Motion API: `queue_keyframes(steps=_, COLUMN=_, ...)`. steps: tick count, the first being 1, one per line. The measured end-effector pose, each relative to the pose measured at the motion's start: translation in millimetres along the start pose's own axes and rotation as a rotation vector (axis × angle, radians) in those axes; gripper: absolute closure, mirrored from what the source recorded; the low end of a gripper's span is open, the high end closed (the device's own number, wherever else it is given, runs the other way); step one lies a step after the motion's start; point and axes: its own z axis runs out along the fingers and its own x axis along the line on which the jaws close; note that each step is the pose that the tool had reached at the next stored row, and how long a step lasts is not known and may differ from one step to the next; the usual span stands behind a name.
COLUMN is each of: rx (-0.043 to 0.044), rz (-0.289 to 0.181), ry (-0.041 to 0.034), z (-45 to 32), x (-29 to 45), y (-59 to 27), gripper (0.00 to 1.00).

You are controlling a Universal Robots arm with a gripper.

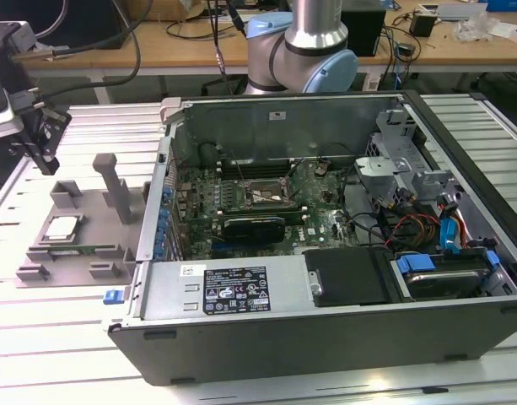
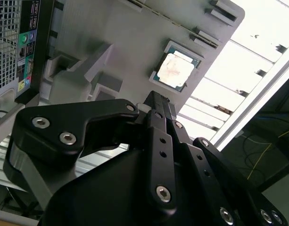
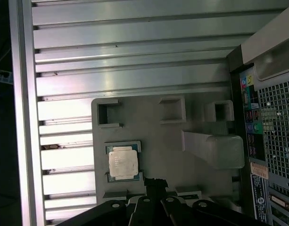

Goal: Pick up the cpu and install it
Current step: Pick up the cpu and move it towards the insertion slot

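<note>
The cpu (image 1: 62, 226), a small square chip with a silvery top, lies flat in a recess of the grey fixture tray (image 1: 106, 245) at the exterior view's left. The chip (image 2: 175, 70) (image 3: 121, 162) shows in both wrist views, just past the black fingertips. My gripper (image 1: 47, 156) (image 2: 156, 101) (image 3: 153, 182) hangs above the tray's far left side, apart from the chip, fingers together and holding nothing. The dark motherboard socket (image 1: 262, 196) sits inside the open computer case (image 1: 325, 329).
Upright posts (image 1: 115, 181) rise from the tray beside the chip. The case's side wall (image 1: 153, 219) stands right next to the tray. The slatted aluminium table (image 1: 47, 337) runs under everything. Cables and drive bays (image 1: 427, 228) fill the case's right end.
</note>
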Motion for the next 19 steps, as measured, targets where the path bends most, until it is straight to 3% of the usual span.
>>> queue_keyframes(steps=9, rx=-0.0001, rz=0.0, ry=-0.0002, z=0.6, x=0.0, y=0.0, gripper=0.89)
queue_keyframes(steps=19, rx=-0.0001, rz=0.0, ry=-0.0001, z=8.7, x=7.3, y=-1.0, gripper=0.89)
